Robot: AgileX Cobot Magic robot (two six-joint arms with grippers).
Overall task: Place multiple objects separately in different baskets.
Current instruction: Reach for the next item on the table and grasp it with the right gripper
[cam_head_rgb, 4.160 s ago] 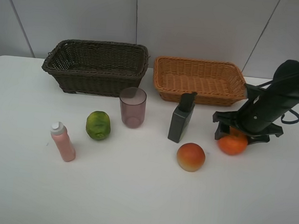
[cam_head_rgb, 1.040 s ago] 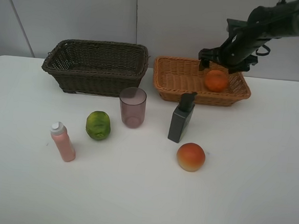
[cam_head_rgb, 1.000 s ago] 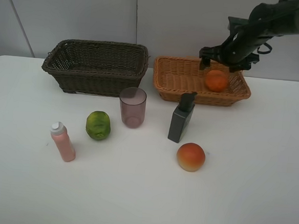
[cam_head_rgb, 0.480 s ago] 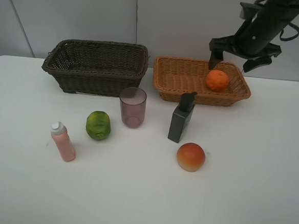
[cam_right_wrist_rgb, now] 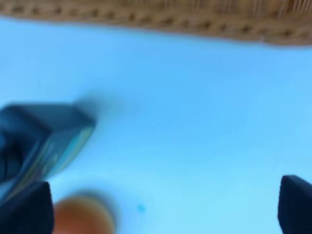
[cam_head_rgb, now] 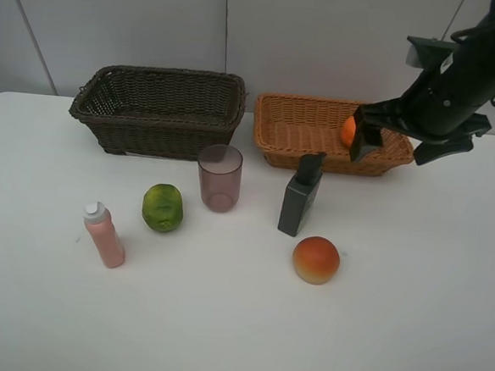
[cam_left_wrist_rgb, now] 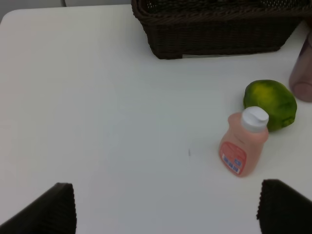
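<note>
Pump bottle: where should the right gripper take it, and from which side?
Take the bottle on its flat-sided body, below the pump head. It stands upright, so a sideways approach from the right looks best: the open right gripper is on that side and the tan basket stands behind. The head is narrow and overhangs, likely a poor hold.

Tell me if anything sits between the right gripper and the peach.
Nothing visible does. The open right gripper hangs near the tan basket's front rim; the pump bottle stands just beside the line to the peach.
</note>
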